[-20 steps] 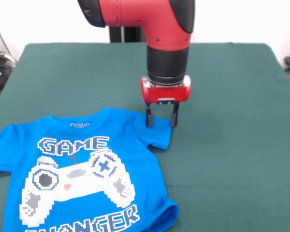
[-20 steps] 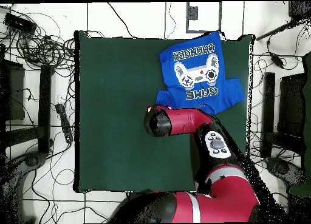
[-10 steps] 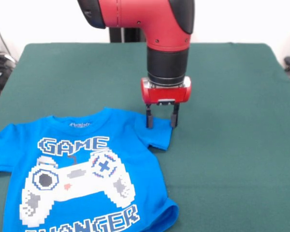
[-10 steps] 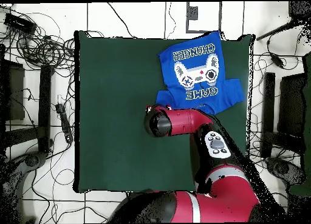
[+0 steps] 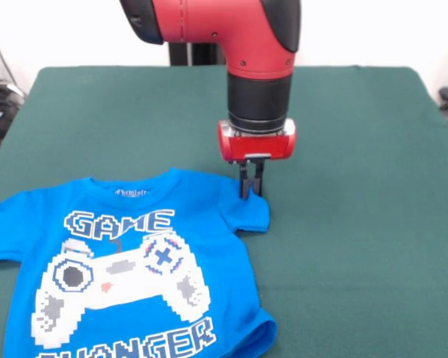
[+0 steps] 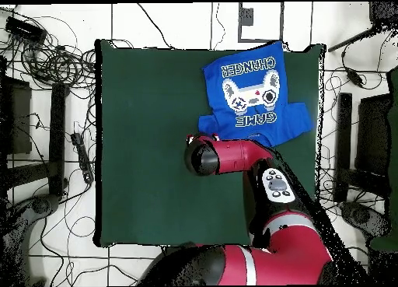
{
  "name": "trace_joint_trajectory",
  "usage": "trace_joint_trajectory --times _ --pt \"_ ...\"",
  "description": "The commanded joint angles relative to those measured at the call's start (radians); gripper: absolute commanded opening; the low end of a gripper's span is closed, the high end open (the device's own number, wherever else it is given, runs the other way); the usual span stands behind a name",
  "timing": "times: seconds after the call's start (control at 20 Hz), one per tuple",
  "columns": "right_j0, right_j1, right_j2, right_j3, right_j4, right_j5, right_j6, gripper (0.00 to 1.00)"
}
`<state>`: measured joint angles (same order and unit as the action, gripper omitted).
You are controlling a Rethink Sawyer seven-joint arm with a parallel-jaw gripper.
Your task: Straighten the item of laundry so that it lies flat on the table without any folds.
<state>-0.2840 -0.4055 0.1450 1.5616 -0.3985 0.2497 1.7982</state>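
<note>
The item of laundry (image 5: 134,261), a bright blue T-shirt, lies print side up at the near left of the dark green table (image 5: 358,149). Its lower hem curls up at the right corner and runs off the picture's bottom edge. My gripper (image 5: 251,183) points straight down, shut on the upper edge of the shirt's right sleeve. In the overhead view the shirt (image 6: 253,89) lies at the table's (image 6: 155,144) top right corner. There the red arm (image 6: 225,155) hides the gripper's fingers and the sleeve edge they hold.
Cables (image 6: 47,58) and dark stands (image 6: 342,144) crowd the floor around the table. The shirt's left sleeve reaches the picture's left edge in the front view.
The fingers have closed together on the sleeve's edge. The shirt has shifted slightly to the right in the front view, and the arm has hardly moved.
</note>
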Motion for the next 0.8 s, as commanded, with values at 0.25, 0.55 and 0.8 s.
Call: trace_joint_trajectory --times 0.25,0.55,0.8 --pt "0.04 0.088 0.063 0.097 0.038 -0.023 0.152 0.0" --pt "0.048 0.068 0.06 0.128 0.043 -0.021 0.166 0.0" --pt "0.06 0.015 0.056 0.211 0.058 -0.021 0.2 0.0"
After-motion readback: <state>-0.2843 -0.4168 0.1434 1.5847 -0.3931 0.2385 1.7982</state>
